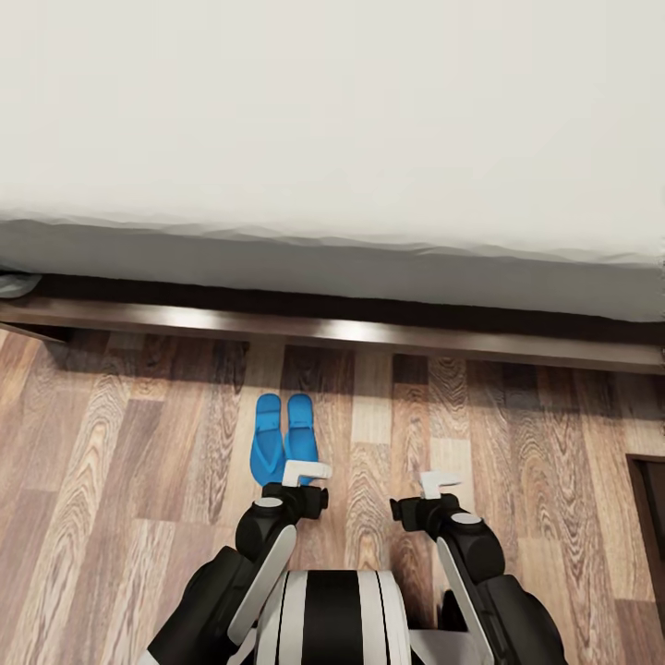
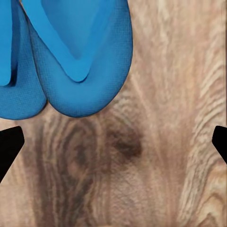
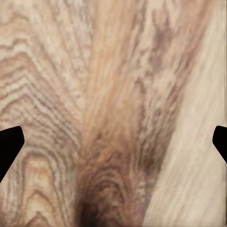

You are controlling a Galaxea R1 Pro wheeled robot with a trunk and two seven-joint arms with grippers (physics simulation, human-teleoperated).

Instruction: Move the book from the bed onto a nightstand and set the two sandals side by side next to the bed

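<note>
Two sandals [image 1: 284,438] are lying side by side on the floor [image 1: 120,462], soles touching, just off the bed [image 1: 332,139] frame (one bed, plain mattress). The left gripper [image 1: 306,473] is hovering over their near ends, jaws wide, holding nothing. The right gripper [image 1: 438,482] is hanging beside it, equally wide and empty.

Matt blue textured-foam sandals [image 1: 284,436] lie on grainy wood-plank floor [image 1: 120,480] beside the soft cloth mattress [image 1: 332,120].
</note>
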